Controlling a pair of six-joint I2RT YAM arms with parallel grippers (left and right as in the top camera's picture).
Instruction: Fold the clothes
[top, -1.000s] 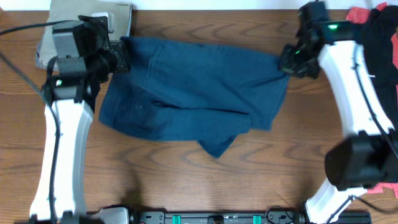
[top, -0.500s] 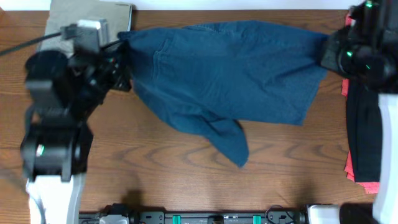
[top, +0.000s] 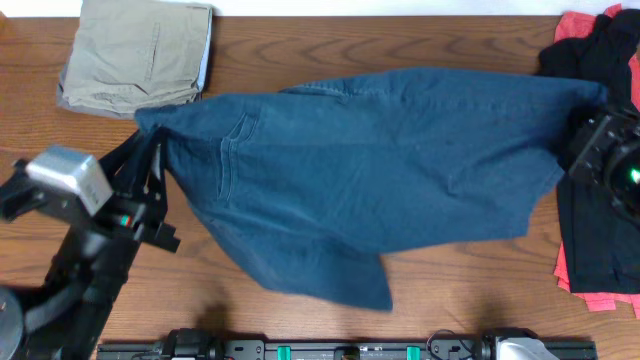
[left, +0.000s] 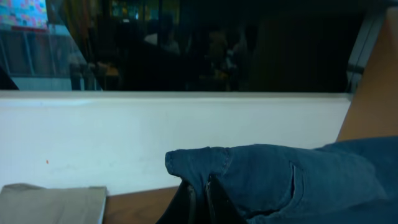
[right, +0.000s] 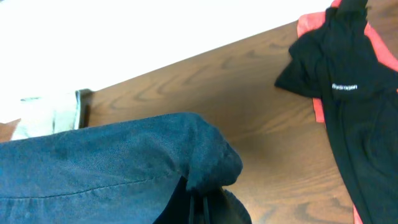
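Note:
The clothes, one large navy denim garment, hang stretched above the table between both arms. My left gripper is shut on the garment's left corner, and the pinched fold bulges above the black fingers in the left wrist view. On the far side my right gripper is shut on the right corner; the bunched cloth covers its fingertips in the right wrist view. A loose flap droops toward the table's front.
Folded khaki trousers lie at the back left corner. A black T-shirt with white lettering lies over red cloth at the right edge. The wooden table shows bare in front of the garment.
Both arms have risen and drawn toward the front, lifting the garment off the table and stretching it wide; the left gripper moved down-left, the right one further right.

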